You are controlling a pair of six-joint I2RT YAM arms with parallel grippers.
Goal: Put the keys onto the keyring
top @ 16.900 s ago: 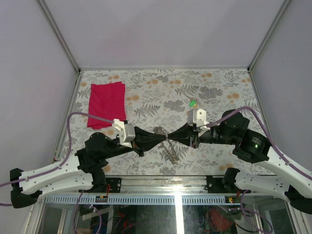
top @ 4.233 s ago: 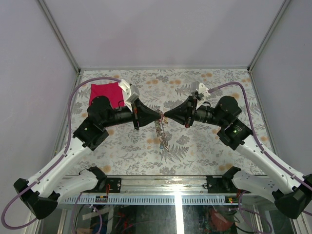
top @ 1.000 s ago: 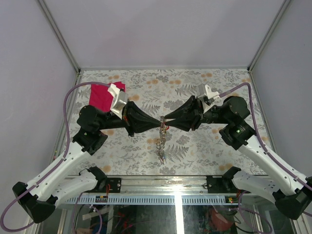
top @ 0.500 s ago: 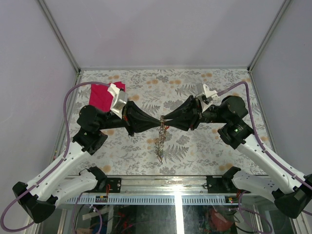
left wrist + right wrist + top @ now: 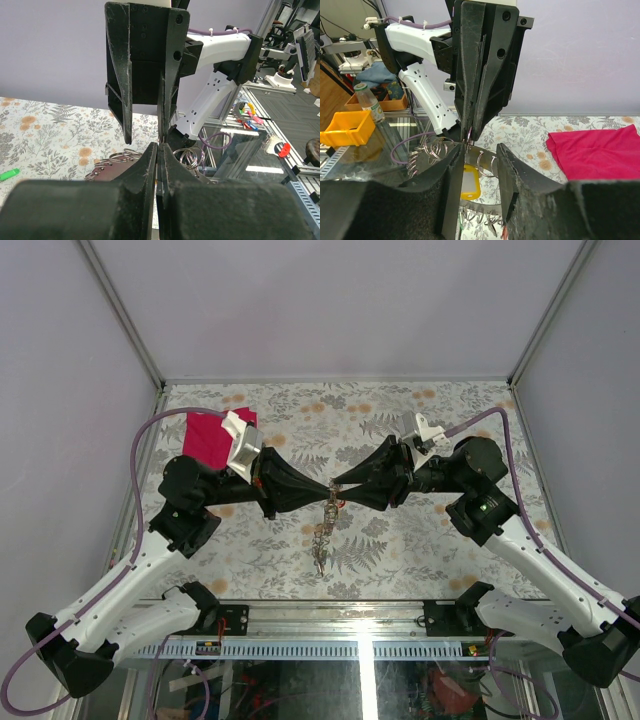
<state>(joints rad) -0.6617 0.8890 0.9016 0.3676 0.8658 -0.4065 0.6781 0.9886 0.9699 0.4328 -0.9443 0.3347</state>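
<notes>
Left gripper (image 5: pixel 326 490): held above the middle of the table (image 5: pixel 430 550) and pointed toward the right arm. Its fingers (image 5: pixel 147 160) are pressed together, and a thin wire at the top of the keyring is pinched at their tips.

Right gripper (image 5: pixel 339 483): pointed tip to tip at the left gripper. Its fingers (image 5: pixel 452 165) are kept apart, one on each side of the left gripper's tip. Whether either finger touches the rings cannot be told.

Keyring (image 5: pixel 321 535): hung from the point where the two grippers meet and trailed down toward the near edge in the top view. A flat grey band of it is seen below the fingertips in the right wrist view. Whether its lower end touches the table cannot be told.

Split rings (image 5: pixel 434 149): bunched at the top of the keyring, on both sides of the left gripper's tip.

Keys (image 5: pixel 470 182): a yellow plastic head is seen hanging between the right fingers. Small metal blades are fringed along the bottom of the grey band. Other colours cannot be made out.

Green item (image 5: pixel 9 174): laid on the table well apart from the grippers, and too small to be identified.

Red cloth (image 5: pixel 205 435): laid at the far left of the table, partly hidden by the left arm.
</notes>
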